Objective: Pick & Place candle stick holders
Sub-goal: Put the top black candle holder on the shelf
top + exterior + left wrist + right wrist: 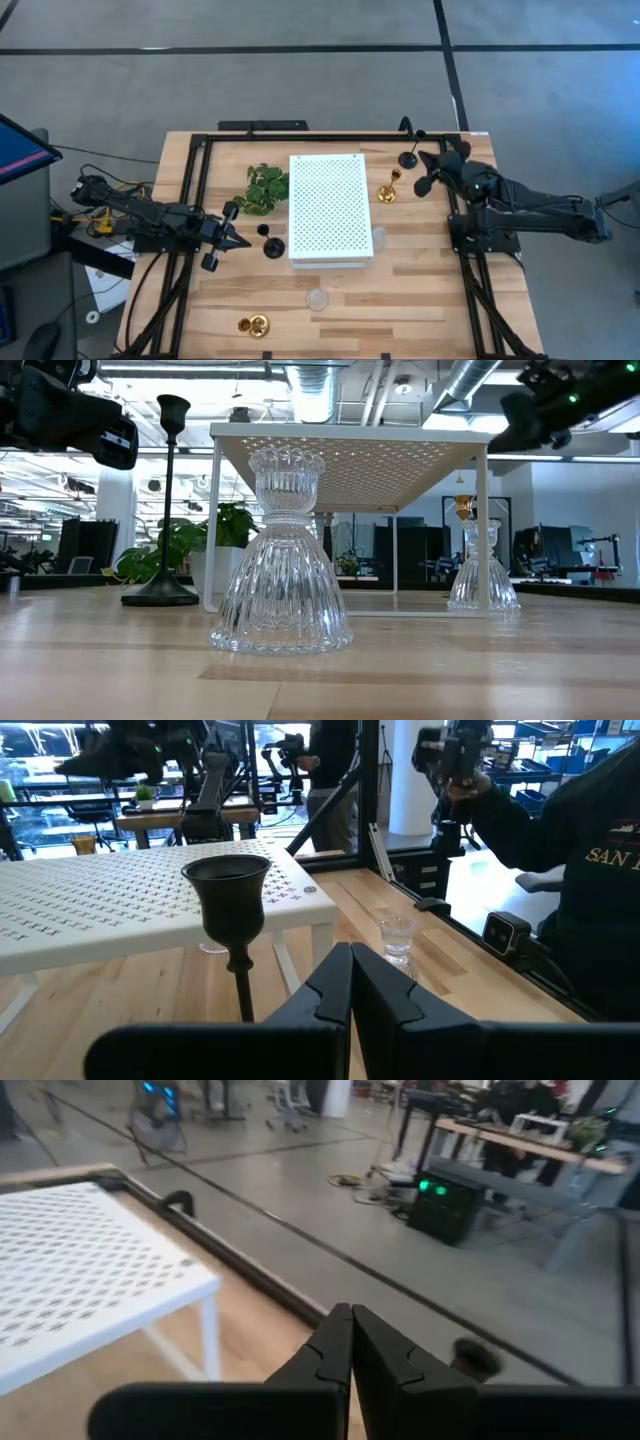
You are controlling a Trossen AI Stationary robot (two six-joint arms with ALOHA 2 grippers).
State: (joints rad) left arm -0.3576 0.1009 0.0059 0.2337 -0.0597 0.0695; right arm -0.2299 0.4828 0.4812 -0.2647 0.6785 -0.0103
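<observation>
Around the white perforated board (pixel 330 208) stand the candle stick holders. One black holder (pixel 272 246) stands by the board's near left corner and another (pixel 408 158) by its far right. A gold holder (pixel 388 190) is right of the board and a second (pixel 255 325) lies near the front edge. A clear glass holder (pixel 318 298) stands in front of the board, another (pixel 378 238) at its near right corner. My left gripper (pixel 240 240) is shut, just left of the black holder (pixel 228 898). My right gripper (pixel 424 172) is shut, raised beside the far black holder.
A green leafy sprig (pixel 265 188) lies left of the board. Black frame rails (pixel 195 200) run along the table's left, right and far sides. A person in a dark sleeve (pixel 560 830) stands beyond the table's front edge. Bare wood lies near the front edge.
</observation>
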